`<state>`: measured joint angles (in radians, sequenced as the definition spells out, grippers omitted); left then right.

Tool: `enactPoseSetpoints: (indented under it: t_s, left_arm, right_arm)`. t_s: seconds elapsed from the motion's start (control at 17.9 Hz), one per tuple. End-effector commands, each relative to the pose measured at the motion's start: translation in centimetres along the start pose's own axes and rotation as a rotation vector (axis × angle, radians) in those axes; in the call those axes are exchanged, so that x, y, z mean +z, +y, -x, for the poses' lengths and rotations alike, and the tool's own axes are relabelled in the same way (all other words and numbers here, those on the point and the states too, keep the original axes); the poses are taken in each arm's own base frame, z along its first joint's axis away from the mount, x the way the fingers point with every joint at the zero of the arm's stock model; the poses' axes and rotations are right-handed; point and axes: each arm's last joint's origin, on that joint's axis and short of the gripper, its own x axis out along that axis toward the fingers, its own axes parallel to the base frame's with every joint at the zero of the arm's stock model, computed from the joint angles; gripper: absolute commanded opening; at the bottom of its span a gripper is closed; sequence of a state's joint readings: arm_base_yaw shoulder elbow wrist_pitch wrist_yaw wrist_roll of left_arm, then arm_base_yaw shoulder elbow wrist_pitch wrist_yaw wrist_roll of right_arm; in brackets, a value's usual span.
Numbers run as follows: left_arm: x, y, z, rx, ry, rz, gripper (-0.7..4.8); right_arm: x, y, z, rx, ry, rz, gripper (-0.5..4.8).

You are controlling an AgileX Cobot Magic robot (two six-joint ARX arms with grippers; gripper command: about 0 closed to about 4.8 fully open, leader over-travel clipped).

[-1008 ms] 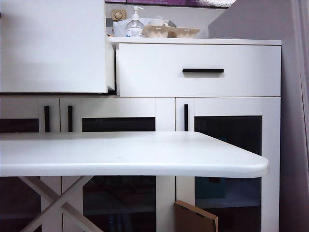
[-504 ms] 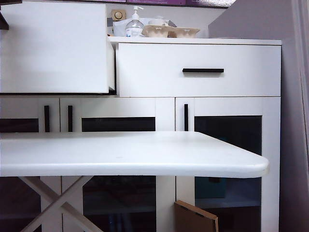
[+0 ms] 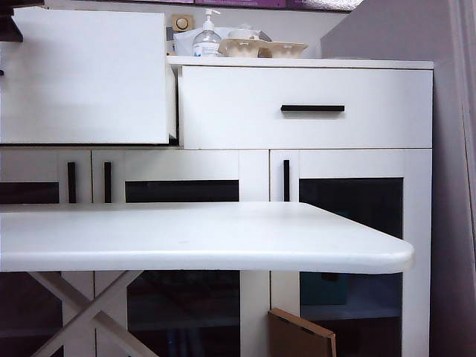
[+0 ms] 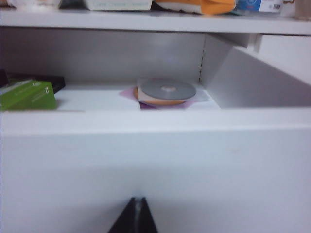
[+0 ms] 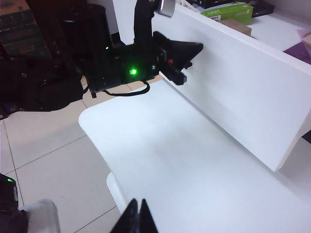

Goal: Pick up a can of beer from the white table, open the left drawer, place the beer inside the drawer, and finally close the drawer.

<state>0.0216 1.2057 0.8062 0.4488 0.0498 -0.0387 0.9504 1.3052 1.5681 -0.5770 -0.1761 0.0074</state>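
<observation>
Pointing at the front panel of the open left drawer [image 4: 155, 170], the left hand [image 4: 138, 216] is seen with its jaws pressed together and nothing between them. Beyond the panel's upper edge, the drawer floor is seen to carry a flat round grey disc on purple paper at about 12 o'clock from the hand. A green box [image 4: 26, 94] lies at about 10 o'clock.

The right hand [image 5: 137, 216] is likewise closed and empty, held above the bare white counter [image 5: 170, 160], near its rounded corner. The left arm [image 5: 141, 58] is seen against the drawer front at 12 o'clock. Tiled floor [image 5: 43, 145] lies past the counter's edge.

In the exterior view the counter top [image 3: 193, 238] carries nothing, and the wider drawer [image 3: 305, 108] stands closed at 1 o'clock.
</observation>
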Motion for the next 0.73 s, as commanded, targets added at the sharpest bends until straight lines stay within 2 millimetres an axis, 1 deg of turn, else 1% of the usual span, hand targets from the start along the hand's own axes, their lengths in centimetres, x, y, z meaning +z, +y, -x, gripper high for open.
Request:
enactPoseSetpoints:
  t_s: [0.06,0.28,0.73]
  left_arm:
    - [1.2,0.0,-1.0,-0.001,-0.042,-0.006,-0.05]
    - [1.6,0.0,-2.3,-0.002,-0.041,-0.005,-0.05]
    - [0.0,0.2,-4.0,0.005,0.010,0.000,-0.05]
  right_arm:
    - [0.2,0.1,0.2,0.000,-0.013,0.000,-0.05]
    - [0.2,0.1,0.2,0.000,-0.010,-0.001,-0.05]
    - [0.2,0.1,0.2,0.000,-0.005,-0.002,-0.05]
